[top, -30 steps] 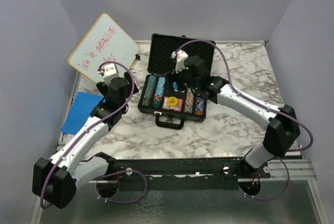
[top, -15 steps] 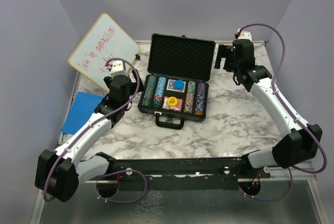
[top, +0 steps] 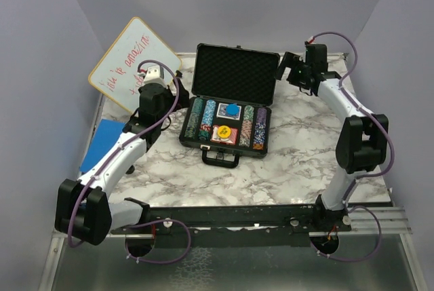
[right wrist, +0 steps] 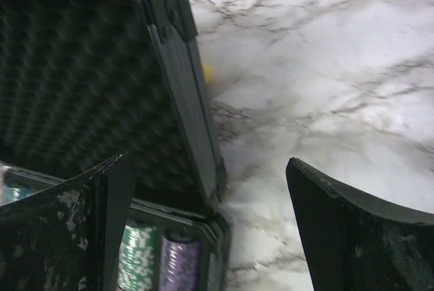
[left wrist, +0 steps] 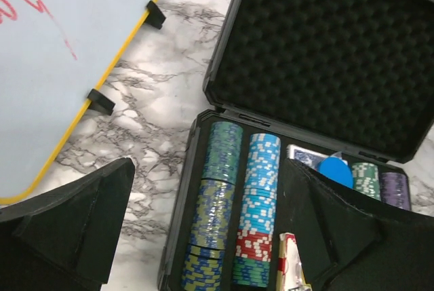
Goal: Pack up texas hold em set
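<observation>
At the middle of the marble table (top: 298,155), toward its far edge, the black briefcase (top: 236,75) lies open. Its foam-lined lid is raised at the back and its handle (top: 221,159) faces the near edge. Rows of poker chips (top: 202,116) fill the tray, with a blue disc (top: 233,110), a yellow disc (top: 222,130) and a card deck (top: 218,137) between them.

The left gripper (top: 178,89) hovers just beside the case's left edge, jaws wide apart and holding nothing. The dry-erase board (top: 132,60) leans close behind it at the far-left corner, and a blue pad (top: 102,143) lies along the left edge.

The right gripper (top: 286,68) hangs beside the lid's right edge, jaws spread and empty. Bare marble lies to its right and toward the near edge.
</observation>
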